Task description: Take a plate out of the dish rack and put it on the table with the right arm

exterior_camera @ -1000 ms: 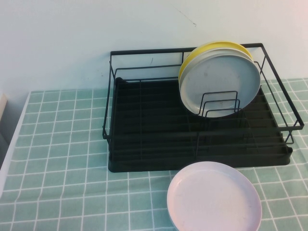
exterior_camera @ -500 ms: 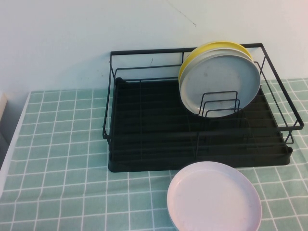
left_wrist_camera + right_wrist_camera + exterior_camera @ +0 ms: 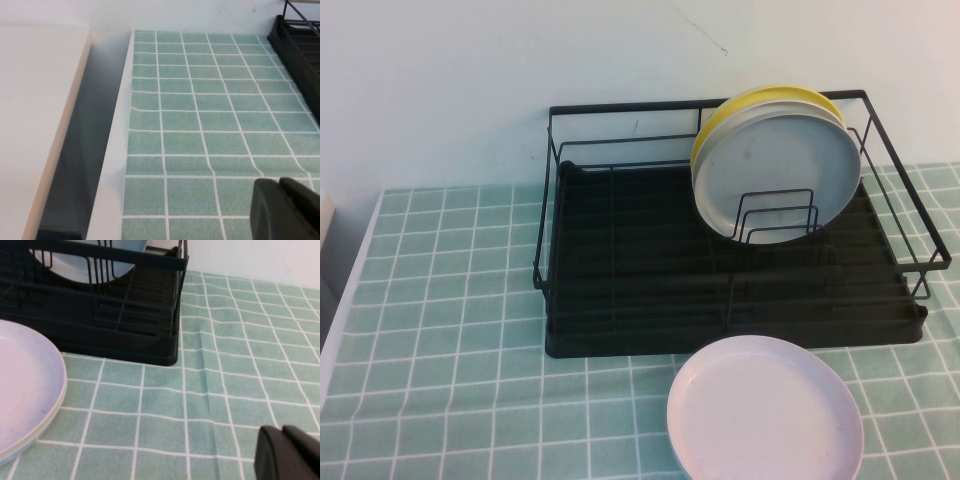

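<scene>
While the right gripper sits high over the table with its black fingers pressed together and holding nothing, the plate lies flat on the cloth well apart from it. From the high view, the pink plate is at the bottom right, just in front of the dish rack. A grey plate stands up in the rack with a yellow plate behind it. The left gripper rests over bare cloth, fingers together too, holding nothing.
</scene>
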